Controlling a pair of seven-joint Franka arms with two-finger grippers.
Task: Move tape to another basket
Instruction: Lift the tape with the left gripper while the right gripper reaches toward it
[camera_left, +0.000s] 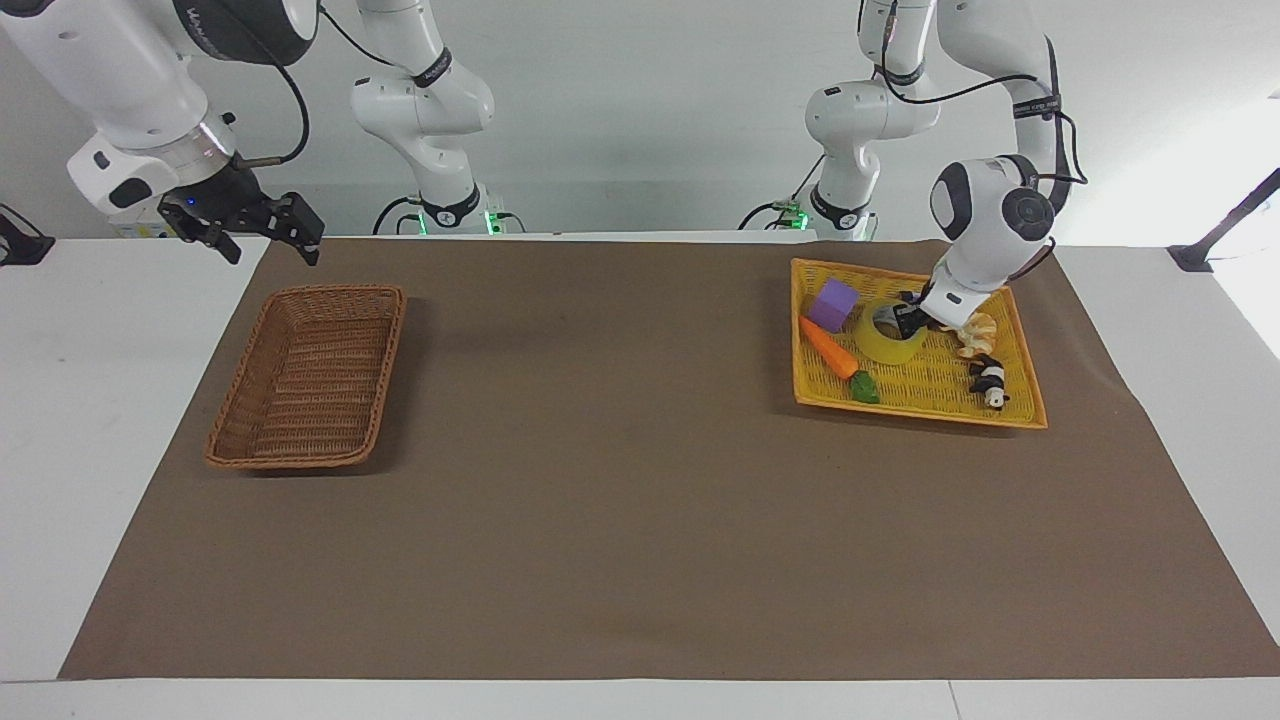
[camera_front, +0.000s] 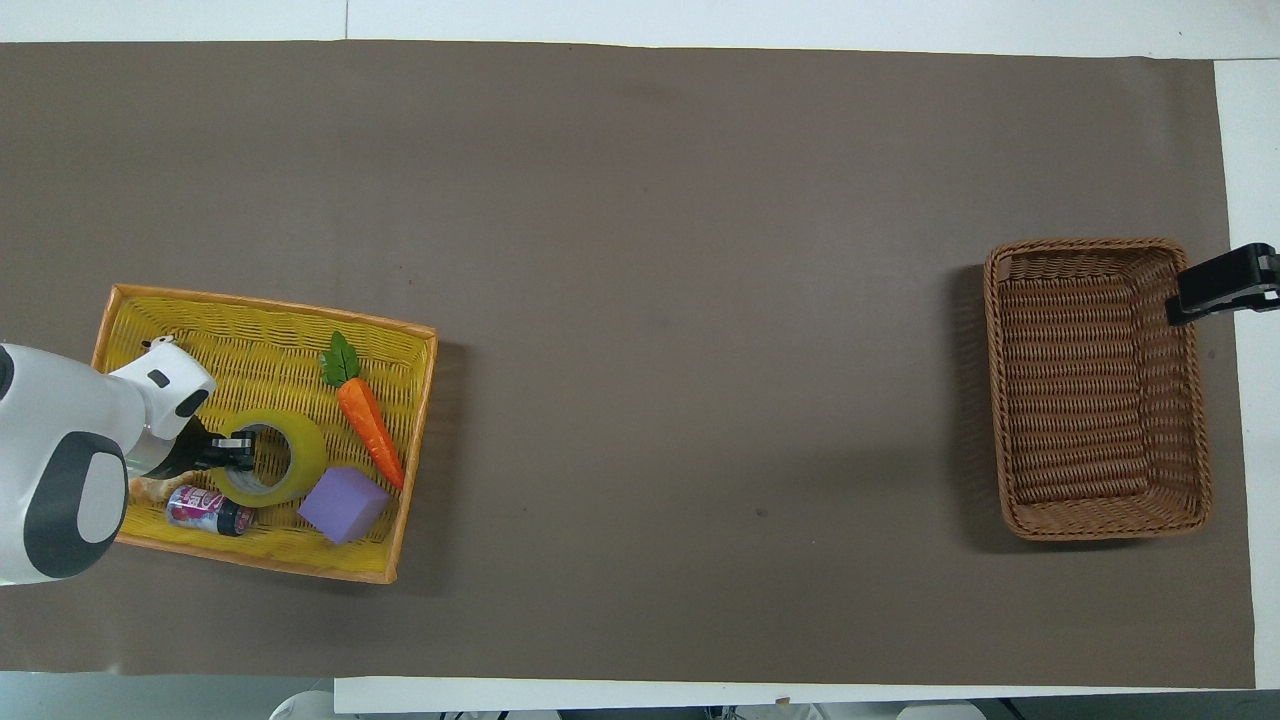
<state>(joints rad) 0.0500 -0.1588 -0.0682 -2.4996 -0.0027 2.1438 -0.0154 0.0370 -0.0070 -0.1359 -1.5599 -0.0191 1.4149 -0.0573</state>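
Note:
The tape (camera_left: 888, 346), a yellowish roll, is in the bright yellow tray (camera_left: 930, 388) at the left arm's end of the table. My left gripper (camera_left: 908, 318) is shut on the roll's wall, one finger in the core and one outside, and the roll is tilted up on the gripper's side. In the overhead view the left gripper (camera_front: 238, 452) holds the tape (camera_front: 302, 462) in the tray (camera_front: 250, 345). The brown wicker basket (camera_left: 310, 375) lies at the right arm's end, also in the overhead view (camera_front: 1095, 390). My right gripper (camera_left: 262, 243) waits open, up beside that basket.
The yellow tray also holds a toy carrot (camera_left: 828, 351), a purple cube (camera_left: 833, 304), a small panda figure (camera_left: 989, 381), a pale pastry-like toy (camera_left: 975, 331) and a small can (camera_front: 208, 509). A brown mat (camera_left: 640, 500) covers the table between the two containers.

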